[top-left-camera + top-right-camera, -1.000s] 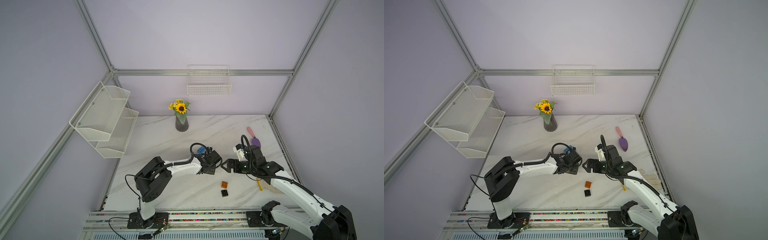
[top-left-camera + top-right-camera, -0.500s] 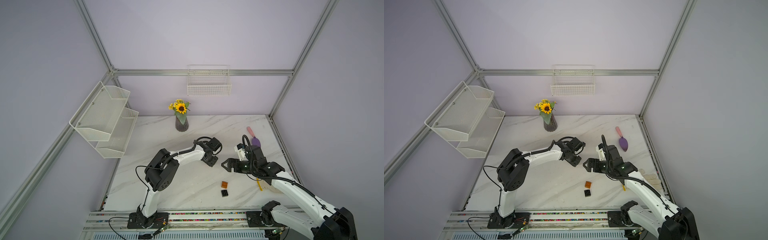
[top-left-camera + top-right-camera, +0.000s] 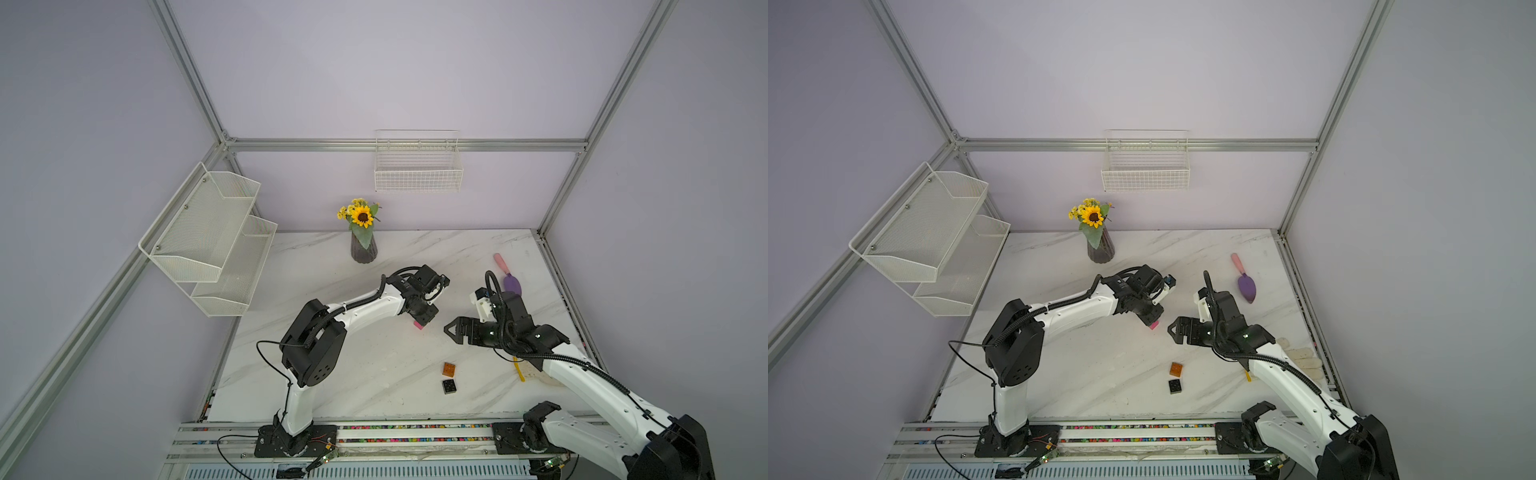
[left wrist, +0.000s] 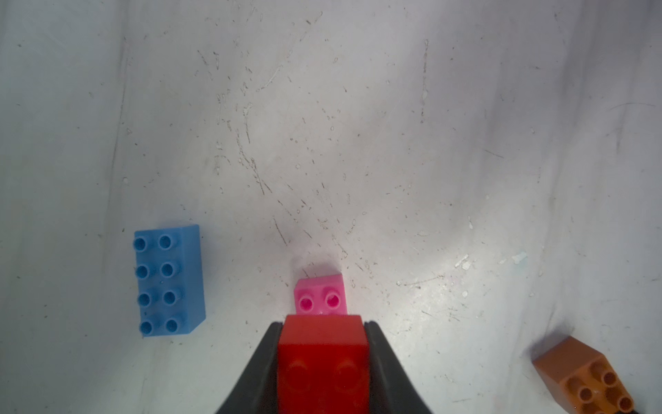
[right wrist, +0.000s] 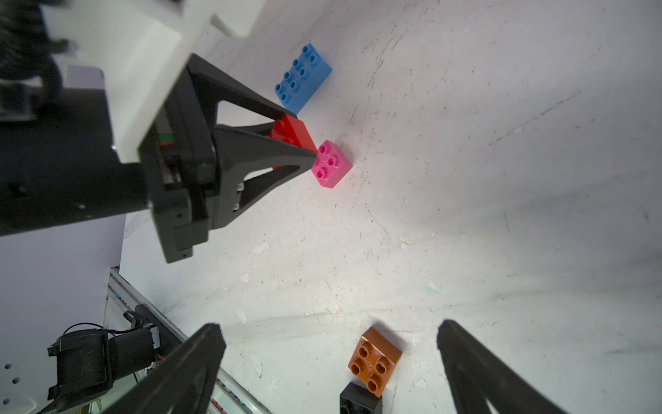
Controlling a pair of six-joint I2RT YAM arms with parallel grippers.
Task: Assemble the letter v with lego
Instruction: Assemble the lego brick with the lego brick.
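My left gripper (image 4: 323, 324) is shut on the red lego brick (image 4: 322, 358), low over the table. The red brick's front end sits at the edge of the pink brick (image 4: 320, 295); I cannot tell if they touch. The blue brick (image 4: 168, 281) lies flat to one side, apart. From the right wrist view, the left gripper (image 5: 304, 150) holds the red brick (image 5: 292, 134) against the pink one (image 5: 331, 163). The orange brick (image 5: 374, 360) and black brick (image 5: 360, 399) lie together between the fingers of my open right gripper (image 5: 331, 328), which is well above them. No letter v is formed.
A purple trowel (image 3: 509, 276) lies at the back right. A vase with a sunflower (image 3: 363, 245) stands at the back. A wire shelf (image 3: 212, 241) hangs on the left wall, a wire basket (image 3: 417, 170) on the rear wall. A yellow strip (image 3: 519, 370) lies under the right arm.
The left arm has reared up at the elbow and its wrist has turned from pointing right to pointing down at the front, moving toward the back of the table. The right arm has barely moved.
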